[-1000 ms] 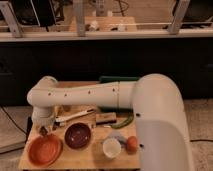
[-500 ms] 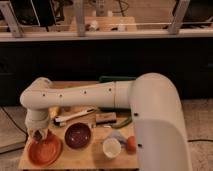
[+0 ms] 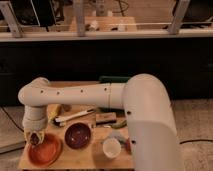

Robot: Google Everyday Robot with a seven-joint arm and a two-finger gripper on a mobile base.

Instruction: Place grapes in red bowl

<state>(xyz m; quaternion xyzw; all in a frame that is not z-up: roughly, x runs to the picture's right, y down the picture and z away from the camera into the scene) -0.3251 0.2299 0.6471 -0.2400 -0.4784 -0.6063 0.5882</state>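
Observation:
My gripper [image 3: 35, 137] hangs at the end of the white arm at the left of the wooden table, just above the back left rim of the red bowl [image 3: 46, 152]. It is shut on the grapes [image 3: 34, 136], a small dark reddish-purple bunch that shows between the fingers. The red bowl is wide, shallow and orange-red, and stands at the table's front left corner. I see nothing lying inside it.
A deeper maroon bowl [image 3: 78, 136] stands right of the red bowl. A white cup [image 3: 111, 147] is further right, with an orange fruit [image 3: 127, 145] half hidden by my arm. A white-handled utensil [image 3: 75, 116] and a yellow item [image 3: 53, 111] lie behind the bowls. The table's left edge [image 3: 22, 161] is close.
My gripper has moved left and toward the camera with the grapes, from behind the bowls to just over the red bowl's rim. The bowls and cup have not moved.

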